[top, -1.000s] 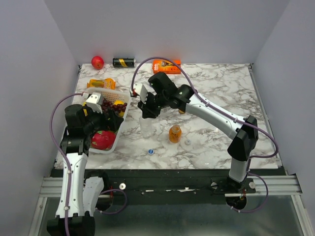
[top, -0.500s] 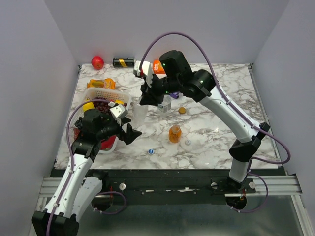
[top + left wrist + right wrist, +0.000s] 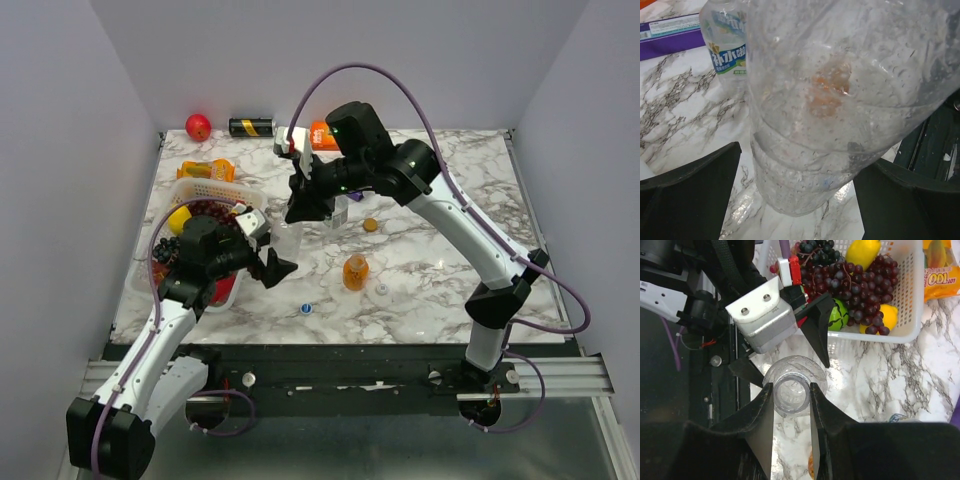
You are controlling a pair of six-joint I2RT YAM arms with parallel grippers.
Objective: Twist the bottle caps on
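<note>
Top external view first: my right gripper (image 3: 790,390) reaches down from above and pinches the neck of the clear bottle (image 3: 286,243), one finger tight on each side of its open mouth. My left gripper (image 3: 799,192) is spread wide around the same bottle's lower body. In the left wrist view each of its fingers (image 3: 690,195) stands off the plastic with a strip of marble showing between, so that side grips nothing. I cannot tell whether the bottle's base touches the table (image 3: 450,180).

Everything else I place from the clear bottle. The white basket (image 3: 900,337) of fruit sits just to its left, its rim close to my left arm, so room is tight on that side. Behind it and slightly right stands the labelled bottle (image 3: 727,45), near but apart. The orange cap (image 3: 371,225) lies farther right, on bare marble. To the right and nearer me the orange bottle (image 3: 355,272) stands upright, with the whitish cap (image 3: 381,290) just beyond it. The blue cap (image 3: 306,309) lies in front of the clear bottle, close to the table's near edge — open marble all round it. The widest free surface is far to the right.
</note>
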